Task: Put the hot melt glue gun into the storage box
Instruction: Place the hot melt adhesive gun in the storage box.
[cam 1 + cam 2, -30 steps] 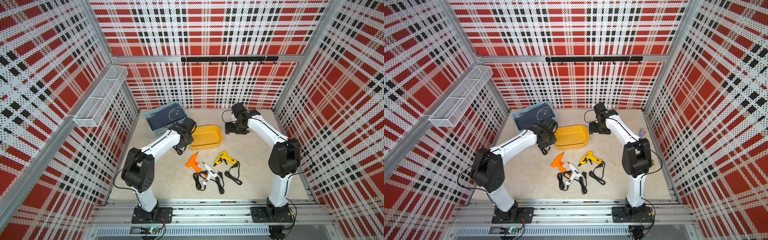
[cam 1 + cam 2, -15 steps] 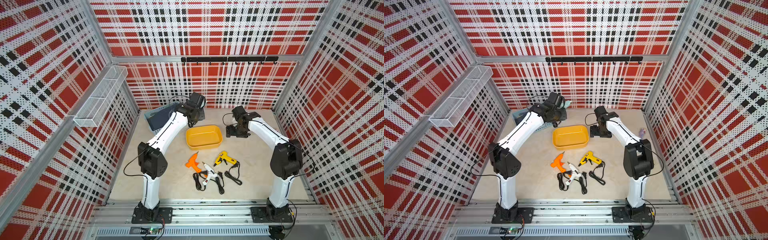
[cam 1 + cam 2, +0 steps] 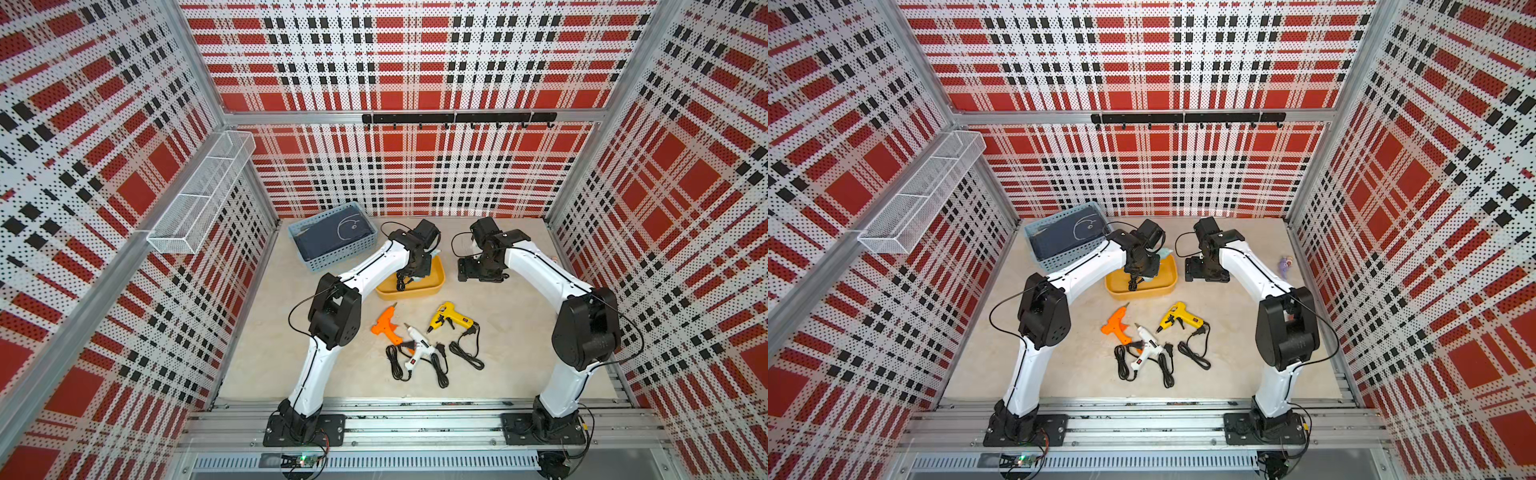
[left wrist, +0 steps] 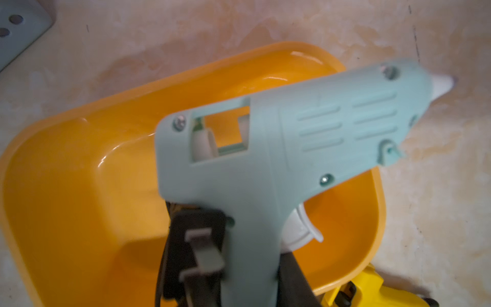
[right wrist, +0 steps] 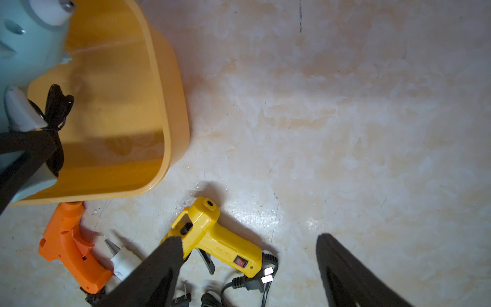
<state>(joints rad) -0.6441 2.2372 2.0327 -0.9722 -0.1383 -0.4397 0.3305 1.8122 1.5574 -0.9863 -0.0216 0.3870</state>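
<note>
My left gripper [image 4: 252, 265] is shut on the handle of a pale blue hot melt glue gun [image 4: 292, 138]. It holds the gun over the yellow storage box [image 4: 66, 186], with the white nozzle reaching past the rim. In both top views the left gripper [image 3: 409, 272] [image 3: 1140, 272] hangs above the storage box [image 3: 432, 286] [image 3: 1163, 286], and the gun's black cord [image 3: 401, 282] dangles into it. My right gripper [image 3: 478, 270] [image 5: 247, 239] stands open over bare table, just right of the storage box [image 5: 170, 111].
An orange glue gun [image 3: 384, 326], a white glue gun [image 3: 419, 345] and a yellow glue gun [image 3: 451, 318] lie with tangled cords in front of the box. A light-blue lattice basket [image 3: 332, 241] sits at the back left. A white wire rack [image 3: 199, 195] hangs on the left wall.
My left arm has swung from near the blue basket to above the yellow box, carrying the pale blue glue gun. The right arm has hardly moved.
</note>
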